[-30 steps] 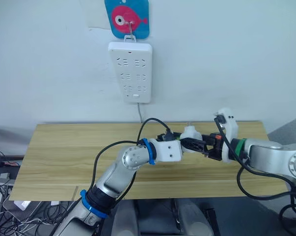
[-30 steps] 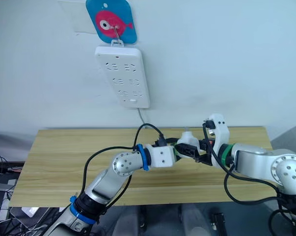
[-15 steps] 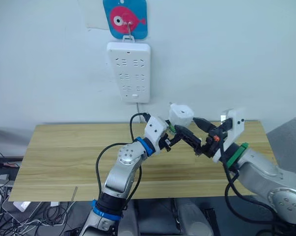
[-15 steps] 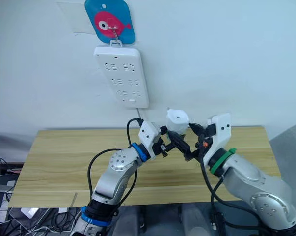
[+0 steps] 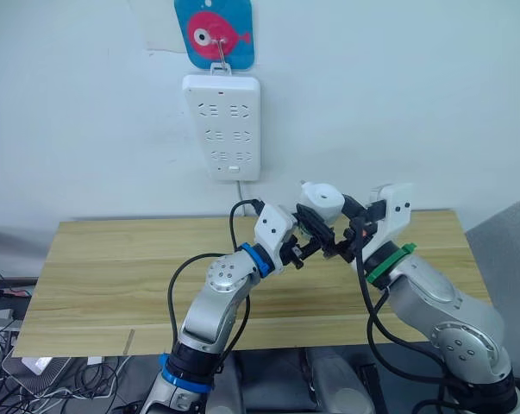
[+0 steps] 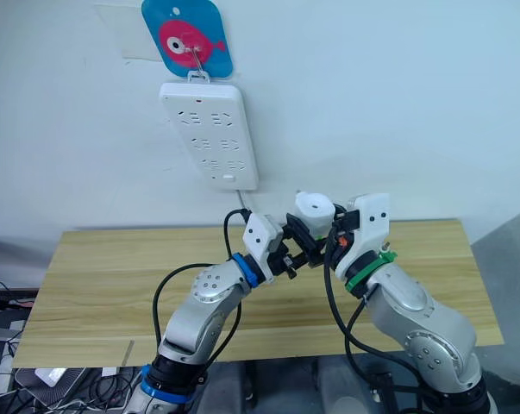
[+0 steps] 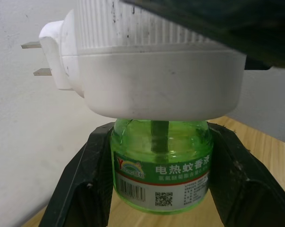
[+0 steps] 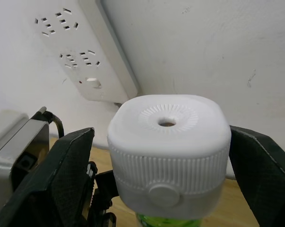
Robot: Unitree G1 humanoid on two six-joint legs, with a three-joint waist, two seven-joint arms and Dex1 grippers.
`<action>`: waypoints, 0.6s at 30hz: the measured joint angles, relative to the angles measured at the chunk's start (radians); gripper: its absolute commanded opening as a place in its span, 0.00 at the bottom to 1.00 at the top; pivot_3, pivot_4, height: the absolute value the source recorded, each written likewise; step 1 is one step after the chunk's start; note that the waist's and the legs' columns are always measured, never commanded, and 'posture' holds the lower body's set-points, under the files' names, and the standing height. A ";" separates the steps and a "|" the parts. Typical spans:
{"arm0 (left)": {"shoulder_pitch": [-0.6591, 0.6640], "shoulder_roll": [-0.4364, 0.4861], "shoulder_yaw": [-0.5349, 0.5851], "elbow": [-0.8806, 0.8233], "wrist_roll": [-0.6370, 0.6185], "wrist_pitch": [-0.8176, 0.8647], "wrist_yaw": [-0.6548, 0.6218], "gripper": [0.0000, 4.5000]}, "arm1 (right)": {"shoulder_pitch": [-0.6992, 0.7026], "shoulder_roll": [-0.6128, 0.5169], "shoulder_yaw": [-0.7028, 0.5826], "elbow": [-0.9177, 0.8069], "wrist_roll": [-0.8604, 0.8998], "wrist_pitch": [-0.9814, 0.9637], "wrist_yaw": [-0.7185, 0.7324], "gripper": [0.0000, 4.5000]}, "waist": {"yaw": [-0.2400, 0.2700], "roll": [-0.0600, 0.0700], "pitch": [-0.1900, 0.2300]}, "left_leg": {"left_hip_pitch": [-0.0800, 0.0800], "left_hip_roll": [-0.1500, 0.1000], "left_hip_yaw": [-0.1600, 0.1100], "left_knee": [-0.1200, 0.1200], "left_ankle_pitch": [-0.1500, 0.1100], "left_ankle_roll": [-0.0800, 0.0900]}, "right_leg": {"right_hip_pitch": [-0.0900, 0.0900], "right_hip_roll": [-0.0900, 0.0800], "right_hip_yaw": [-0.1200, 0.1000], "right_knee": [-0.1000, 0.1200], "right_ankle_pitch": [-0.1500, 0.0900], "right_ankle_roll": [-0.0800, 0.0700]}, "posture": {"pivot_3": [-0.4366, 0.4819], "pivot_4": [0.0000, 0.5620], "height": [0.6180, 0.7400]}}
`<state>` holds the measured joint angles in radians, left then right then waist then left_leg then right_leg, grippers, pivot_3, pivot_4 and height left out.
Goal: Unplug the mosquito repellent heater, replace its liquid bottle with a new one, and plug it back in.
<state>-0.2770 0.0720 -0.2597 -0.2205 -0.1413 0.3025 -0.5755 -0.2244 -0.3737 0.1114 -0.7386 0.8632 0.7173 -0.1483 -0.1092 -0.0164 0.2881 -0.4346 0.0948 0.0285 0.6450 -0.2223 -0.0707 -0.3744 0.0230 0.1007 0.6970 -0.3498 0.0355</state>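
Bottle labelled 电热蚊香液, pinched by left hand; right hand now brackets heater, contact unclear

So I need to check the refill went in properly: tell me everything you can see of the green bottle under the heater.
The small round translucent green plastic bottle sits upright with its neck inside the white rounded plastic heater, a dark wick rod visible through the shoulder. A green label carries white characters, a barcode and a QR code. The left gripper's black fingers clamp its sides, holding it above the wooden table.
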 measured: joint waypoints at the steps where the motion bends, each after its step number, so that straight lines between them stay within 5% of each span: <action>1: 0.002 0.000 -0.004 -0.006 -0.003 0.002 0.002 0.50 | -0.004 0.008 0.000 0.001 -0.004 0.003 0.003 0.91 | 0.000 0.000 0.000 | 0.000 0.000 0.000 0.000 0.000 0.000 | 0.000 0.000 0.000 0.000 0.000 0.000 | 0.24 0.46 1.00; 5: 0.011 0.001 -0.012 -0.017 -0.011 0.007 0.019 0.50 | -0.011 0.027 -0.014 0.008 -0.024 0.012 0.003 0.67 | -0.001 0.000 0.000 | 0.000 0.000 0.000 0.000 0.000 0.000 | 0.000 0.000 0.000 0.000 0.000 0.000 | 0.24 0.46 1.00; 9: 0.018 0.000 -0.014 -0.024 -0.015 0.023 0.030 0.50 | -0.011 0.041 -0.015 0.013 -0.033 0.023 0.007 0.67 | -0.002 0.000 0.000 | 0.000 0.000 0.000 0.000 0.000 0.000 | 0.000 0.000 0.000 0.000 0.000 0.000 | 0.25 0.46 1.00; 16: 0.061 0.052 0.003 -0.087 -0.096 0.059 -0.006 1.00 | -0.011 0.070 -0.018 0.014 -0.047 0.031 0.032 0.67 | -0.005 0.000 0.000 | 0.000 0.000 0.000 0.000 0.000 0.000 | 0.000 0.000 0.000 0.000 0.000 0.000 | 0.27 0.45 1.00; 18: 0.102 0.122 0.061 -0.139 -0.149 0.068 -0.042 1.00 | -0.010 0.064 -0.030 0.015 -0.063 0.031 0.041 0.67 | -0.009 0.001 -0.001 | 0.000 0.001 0.000 0.000 0.000 0.000 | 0.000 0.000 0.000 0.001 0.000 0.000 | 0.27 0.45 1.00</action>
<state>-0.1749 0.1936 -0.1992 -0.3594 -0.2898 0.3706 -0.6173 -0.2346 -0.3095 0.0816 -0.7231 0.7999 0.7484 -0.1070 -0.1185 -0.0154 0.2872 -0.4342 0.0956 0.0285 0.6447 -0.2222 -0.0707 -0.3748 0.0233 0.1009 0.6980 -0.3498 0.0355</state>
